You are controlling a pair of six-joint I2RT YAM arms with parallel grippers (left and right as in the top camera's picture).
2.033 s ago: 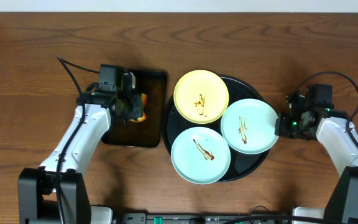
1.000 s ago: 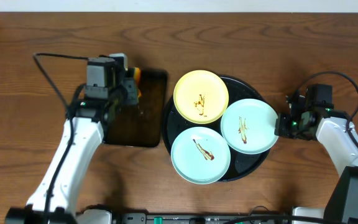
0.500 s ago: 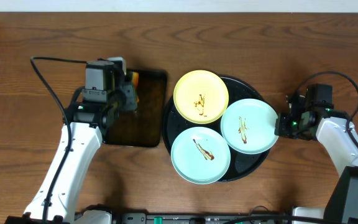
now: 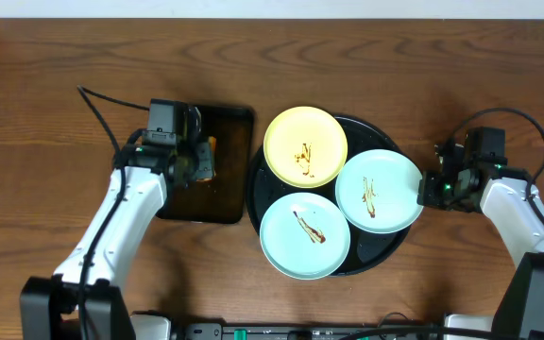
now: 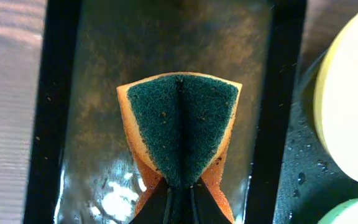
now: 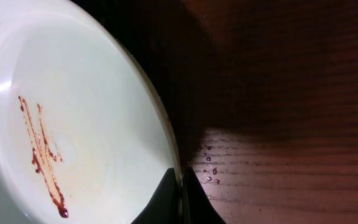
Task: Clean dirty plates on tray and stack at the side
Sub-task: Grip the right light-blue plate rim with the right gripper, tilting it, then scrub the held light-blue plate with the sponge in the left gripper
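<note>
Nearest lies the near mint-blue plate [image 4: 305,236], a brown smear across its middle, on the round black tray [image 4: 385,244] with the other two. Farther back on the right is the right mint-blue plate [image 4: 378,192], also streaked. The right claw [image 4: 426,189] is pinched narrow on its outer rim at the tray's edge, with droplets on the table [image 4: 64,57] beside it. On the left, level with it, the left claw [image 4: 201,161] hangs over the wet rectangular black tray [image 4: 225,194], clamped on the sponge [image 5: 179,124], which is folded with its teal scouring face outward. Farthest is the yellow plate [image 4: 306,144], smeared too.

The step in hand looks like dipping the sponge in the wet rectangular tray. After that it should travel high enough to clear the plate rims, then land flat with the orange face on the streak and wipe along it. The right claw's grip should stay firm so the plate cannot skid.
</note>
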